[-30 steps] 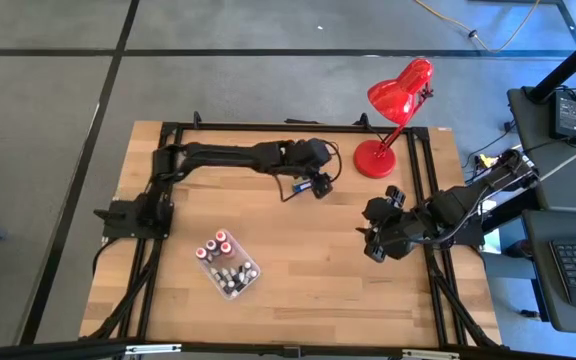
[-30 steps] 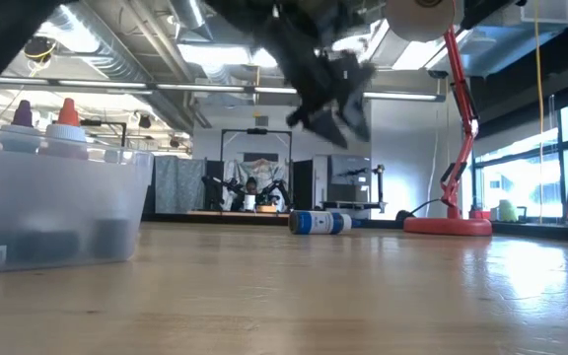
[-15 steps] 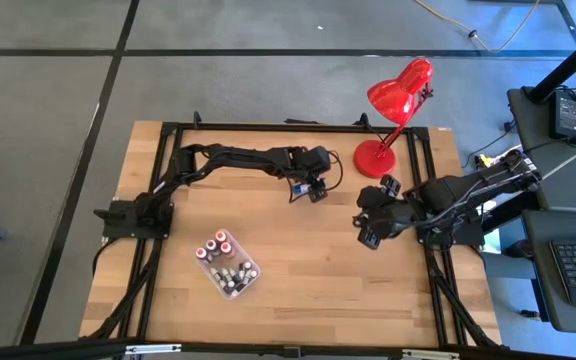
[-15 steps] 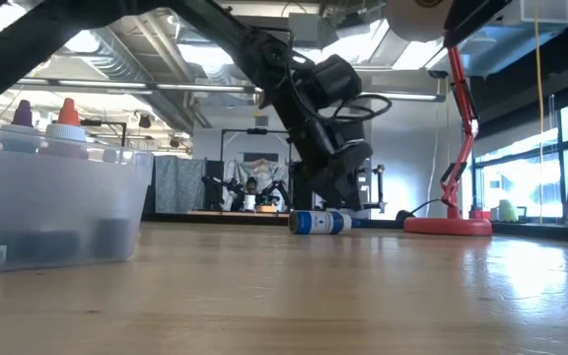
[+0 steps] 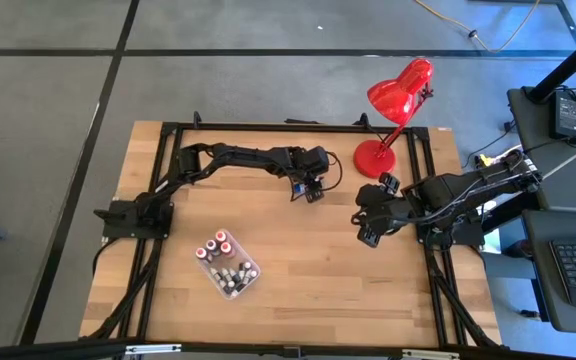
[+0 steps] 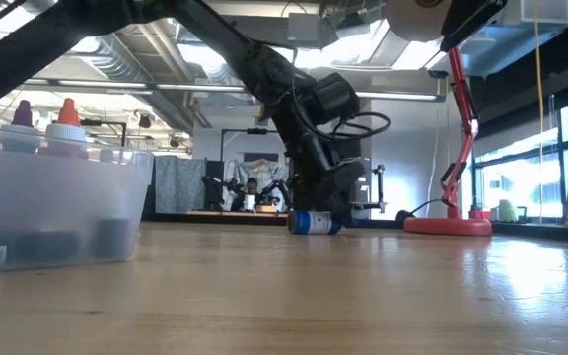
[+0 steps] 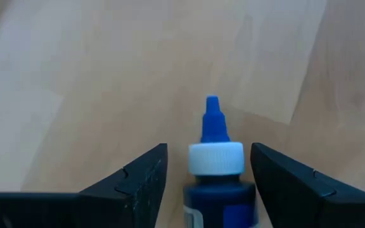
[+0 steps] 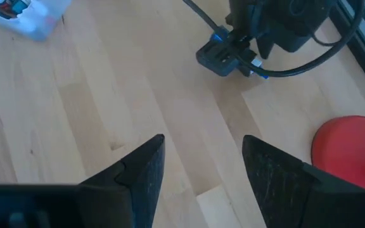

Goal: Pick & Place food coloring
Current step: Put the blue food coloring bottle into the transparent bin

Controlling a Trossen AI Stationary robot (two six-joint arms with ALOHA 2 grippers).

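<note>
With its fingers spread around the blue bottle (image 7: 215,166) at frame centre, the left gripper (image 7: 208,183) should close squarely; the right gripper (image 8: 201,171) waits open.

Wooden table (image 5: 308,270) — clear tray (image 5: 228,267) of bottles; blue bottle (image 7: 217,177) lying flat; red lamp (image 5: 375,158) base

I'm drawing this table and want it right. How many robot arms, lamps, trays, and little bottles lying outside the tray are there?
Robot arms: 2 (left arm, right arm)
Red lamp: 1
Clear tray: 1
Blue bottle lying outside the tray: 1
Total: 5
</note>
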